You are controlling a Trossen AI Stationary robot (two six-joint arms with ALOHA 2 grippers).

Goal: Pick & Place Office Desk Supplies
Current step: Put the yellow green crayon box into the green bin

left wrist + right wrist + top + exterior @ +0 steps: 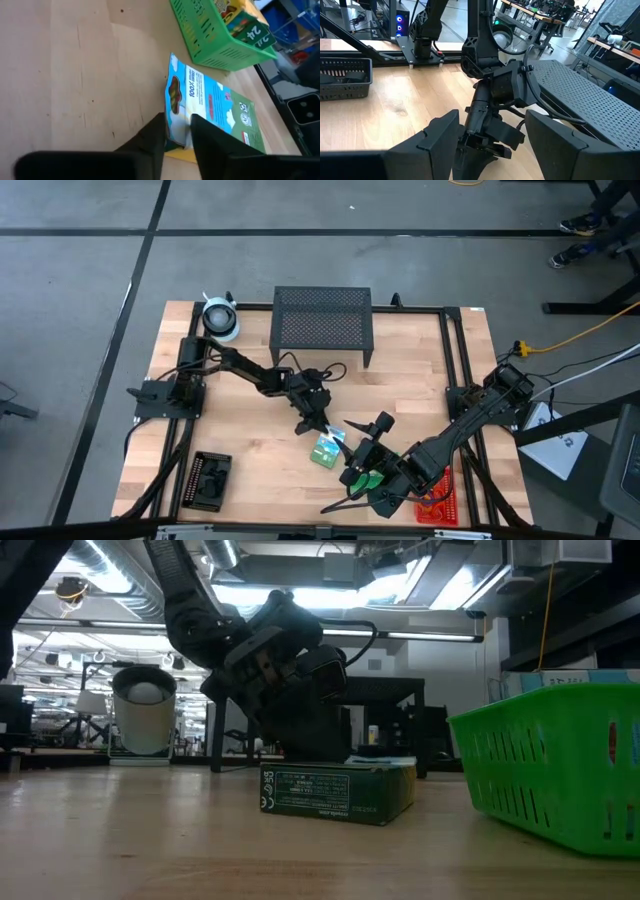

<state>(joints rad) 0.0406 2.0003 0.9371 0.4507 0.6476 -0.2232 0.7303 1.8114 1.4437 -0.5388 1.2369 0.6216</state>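
The left gripper (318, 423) is pinched on one edge of a flat card box (326, 448) lying near the worktop's middle, beside the green tray (560, 775). With so thin a hold, the box could be tipped or dropped when lifted. The right gripper (490, 142), partly open, is held close by and could be struck.
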